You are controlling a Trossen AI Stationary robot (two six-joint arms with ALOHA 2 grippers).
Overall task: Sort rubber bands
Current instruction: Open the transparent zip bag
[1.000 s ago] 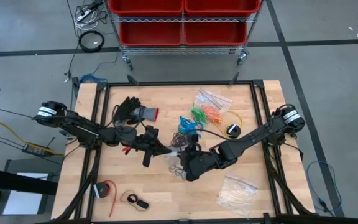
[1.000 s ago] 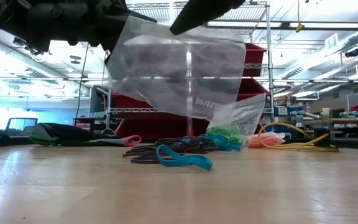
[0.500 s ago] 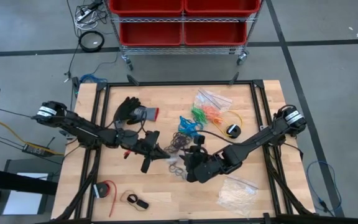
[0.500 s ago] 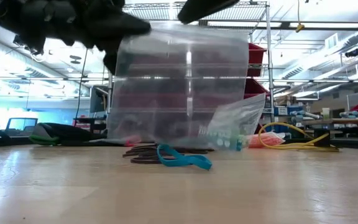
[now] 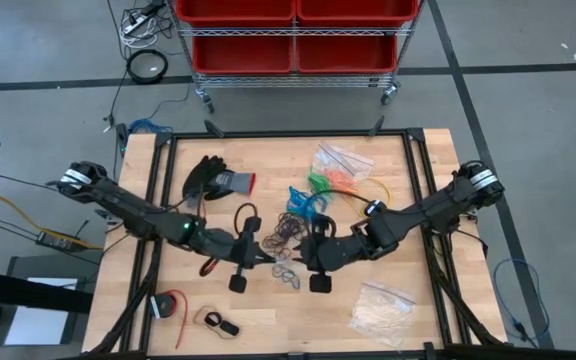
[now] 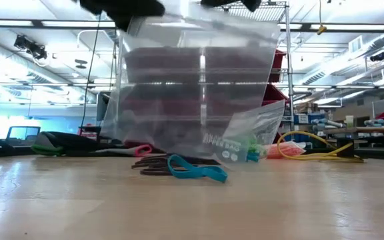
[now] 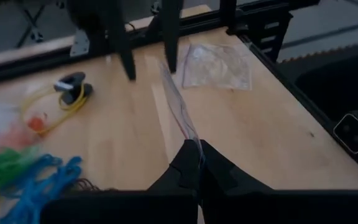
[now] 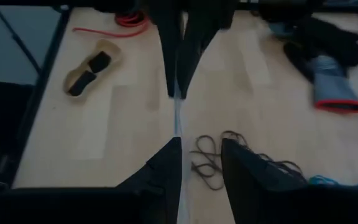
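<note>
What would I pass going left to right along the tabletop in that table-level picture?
Dark glove → black rubber bands → blue rubber band → green rubber bands → yellow cable. A clear plastic bag hangs above the middle.

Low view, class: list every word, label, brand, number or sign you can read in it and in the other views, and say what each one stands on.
Clear plastic bag, hanging above the table: a short line of pale print near its lower corner, too blurred to read.
High view and both wrist views: no readable text, label or number on anything.
</note>
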